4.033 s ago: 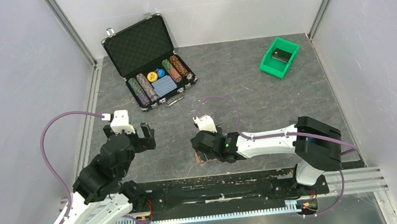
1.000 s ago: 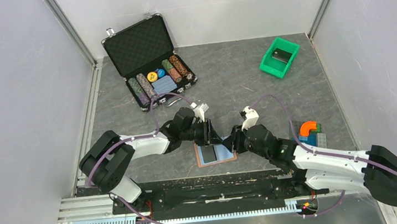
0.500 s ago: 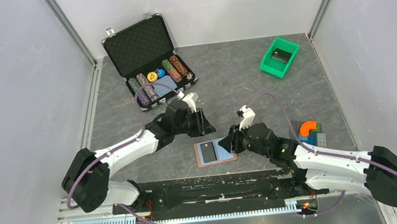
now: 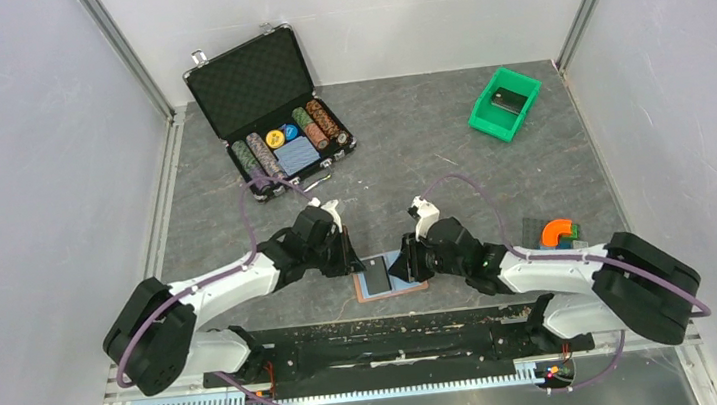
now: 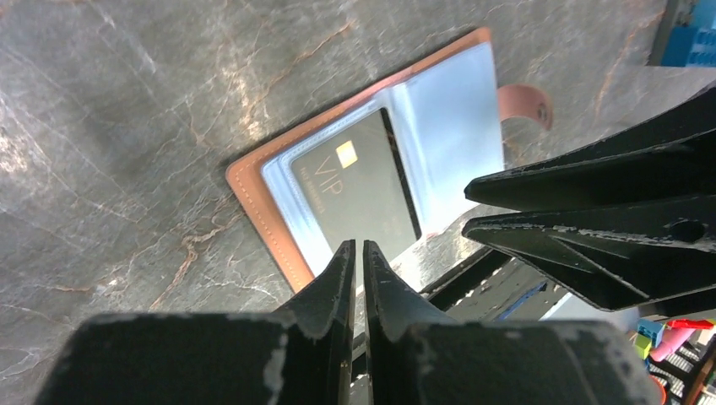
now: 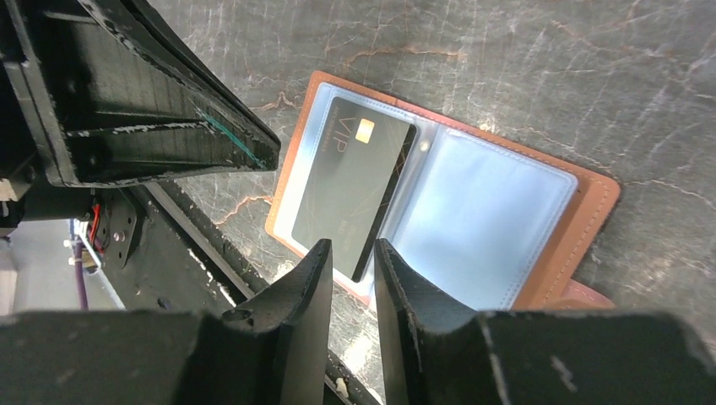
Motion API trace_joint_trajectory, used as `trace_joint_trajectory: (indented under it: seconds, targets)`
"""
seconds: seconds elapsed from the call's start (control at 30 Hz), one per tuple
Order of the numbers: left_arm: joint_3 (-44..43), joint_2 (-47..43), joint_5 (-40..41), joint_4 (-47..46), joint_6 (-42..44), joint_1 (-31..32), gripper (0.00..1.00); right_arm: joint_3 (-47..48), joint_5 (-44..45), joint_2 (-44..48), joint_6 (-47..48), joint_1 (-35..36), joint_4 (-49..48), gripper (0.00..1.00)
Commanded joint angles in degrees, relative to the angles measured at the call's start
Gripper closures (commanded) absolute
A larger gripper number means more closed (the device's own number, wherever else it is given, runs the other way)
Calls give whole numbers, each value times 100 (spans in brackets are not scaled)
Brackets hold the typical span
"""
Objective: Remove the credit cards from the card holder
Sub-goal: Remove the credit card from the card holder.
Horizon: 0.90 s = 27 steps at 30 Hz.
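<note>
Left pincer (image 5: pixel 355 246) narrowed; glossy card (image 5: pixel 359 190) inside stitched holder (image 5: pixel 253 191).

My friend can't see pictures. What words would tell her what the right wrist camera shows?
A brown card holder lies open on a grey marbled table, with a dark grey VIP credit card tucked in its left-hand blue pocket. The right gripper, black fingers slightly apart, hovers over the card's near edge, and the left gripper pokes in from the upper left.

Place: robot lab enclosure
Walls: plain white panels (image 4: pixel 17 148) on aluminium posts (image 4: pixel 122 51)
Base: slotted rail (image 4: pixel 354 389) edging the grey table (image 4: pixel 429 145)
</note>
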<state>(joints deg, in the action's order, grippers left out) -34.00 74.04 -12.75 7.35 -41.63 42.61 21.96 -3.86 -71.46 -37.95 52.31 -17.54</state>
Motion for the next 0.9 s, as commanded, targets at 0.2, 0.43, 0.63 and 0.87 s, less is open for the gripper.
trace_joint_trajectory:
  seconds: [0.2,0.43,0.63,0.87]
  targets:
    - [292,428,-244,-717,266,-7,92,65,-863,-547,-77,-412,-931,74]
    - [463,509,-220,-716,270,-7,94,-2,-1193,-915,-107,-546,-1168,74]
    - [609,465,-228,-710,223,-9,95,-101,-1351,-1185,-232,-555,-1430,74]
    - [743,412,-210,-876,197,-7,95,-222,-1252,-1300,-232,-557,-1489,75]
